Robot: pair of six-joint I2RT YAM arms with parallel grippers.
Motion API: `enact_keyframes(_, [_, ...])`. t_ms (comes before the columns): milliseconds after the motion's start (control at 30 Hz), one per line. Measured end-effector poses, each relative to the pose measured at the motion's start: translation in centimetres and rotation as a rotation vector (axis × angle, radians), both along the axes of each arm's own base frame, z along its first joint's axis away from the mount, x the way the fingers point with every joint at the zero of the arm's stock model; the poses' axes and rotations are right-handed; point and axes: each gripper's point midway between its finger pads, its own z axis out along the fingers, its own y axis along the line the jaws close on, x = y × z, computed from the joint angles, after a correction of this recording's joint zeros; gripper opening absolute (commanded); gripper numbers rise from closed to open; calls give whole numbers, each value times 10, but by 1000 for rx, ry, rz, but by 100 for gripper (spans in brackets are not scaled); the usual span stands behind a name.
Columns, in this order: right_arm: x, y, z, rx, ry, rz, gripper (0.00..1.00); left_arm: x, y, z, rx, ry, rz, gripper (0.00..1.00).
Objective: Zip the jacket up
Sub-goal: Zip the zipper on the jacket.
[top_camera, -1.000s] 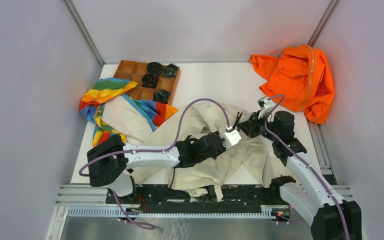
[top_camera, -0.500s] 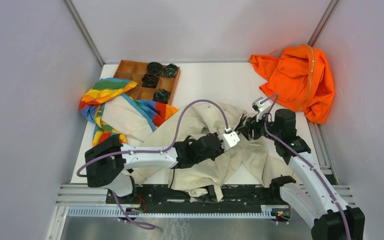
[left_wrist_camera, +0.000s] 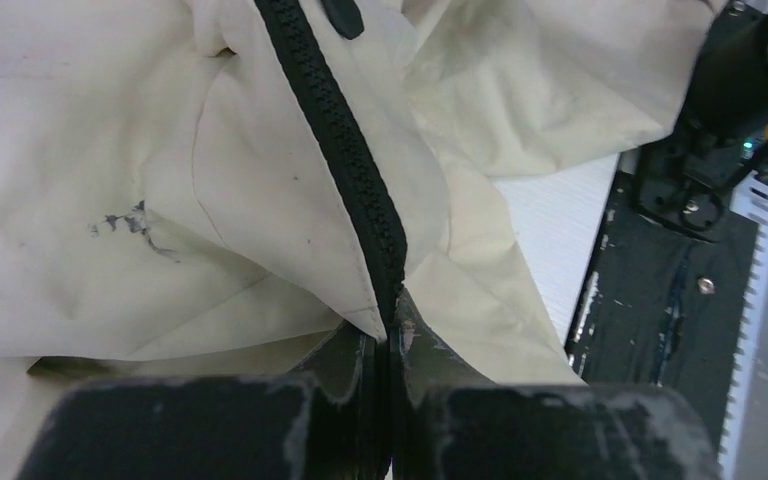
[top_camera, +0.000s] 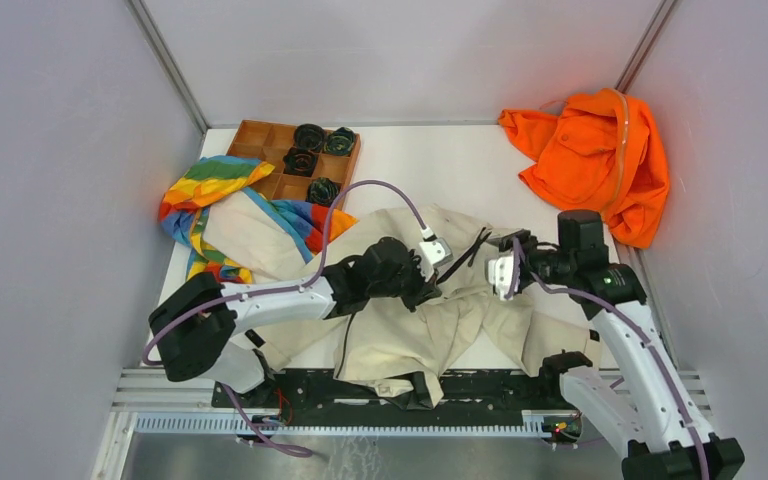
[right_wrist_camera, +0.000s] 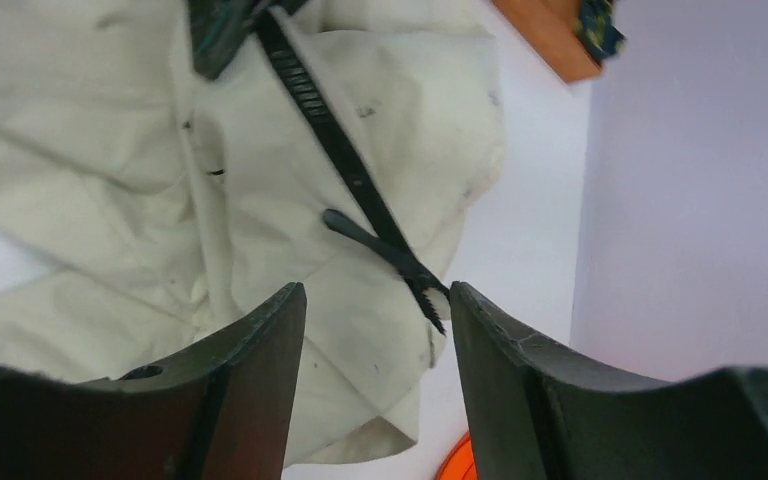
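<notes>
The jacket (top_camera: 430,335) is lying crumpled across the near half of the surface (top_camera: 440,165), and its near edge is spilling onto the black rail where the arms are mounted. The left tool (left_wrist_camera: 390,335) is held up over the middle of the jacket with its fingers pressed together. It is pinching the dark zipper (left_wrist_camera: 345,170), whose closed teeth are running straight into the seam between the fingers. Cream fabric is fanning out on both sides of that pinch.

The right tool (right_wrist_camera: 375,300) is hovering over the jacket's far right part, near the left tool, with its fingers spread and nothing between them. In the right wrist view a loose black end of the zipper is lying on the cream cloth just beyond that gap, close to one fingertip. Whether it is touching the fingertip cannot be told.

A rainbow-striped cloth (top_camera: 210,195) is lying against the jacket's far left side. A wooden tray (top_camera: 280,160) is sitting just beyond that cloth. An orange garment (top_camera: 595,160) is lying apart from the jacket, beyond its far right side.
</notes>
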Motion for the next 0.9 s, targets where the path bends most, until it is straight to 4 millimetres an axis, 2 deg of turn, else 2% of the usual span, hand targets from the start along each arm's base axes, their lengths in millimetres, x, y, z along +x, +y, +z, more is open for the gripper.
enact_keyframes(133, [-14,6,-33,-124,-24,229,58,-8,-1,2,-26,52,-49,2])
enact_keyframes(233, [-16,12,-44,-144,-41,325,55,-15,-3,3,-37,75,-82,2])
enact_keyframes(333, [-14,16,-42,-149,-99,379,49,-20,-3,2,-41,92,-104,2])
enact_keyframes(533, [-4,20,-35,-169,-208,413,45,-25,-3,2,-47,103,-127,2])
enact_keyframes(767, [-1,20,-48,-199,-238,433,40,-29,-4,4,-57,110,-149,2])
enact_keyframes(900, [1,23,-50,-193,-257,437,32,-30,-4,5,-61,112,-156,2])
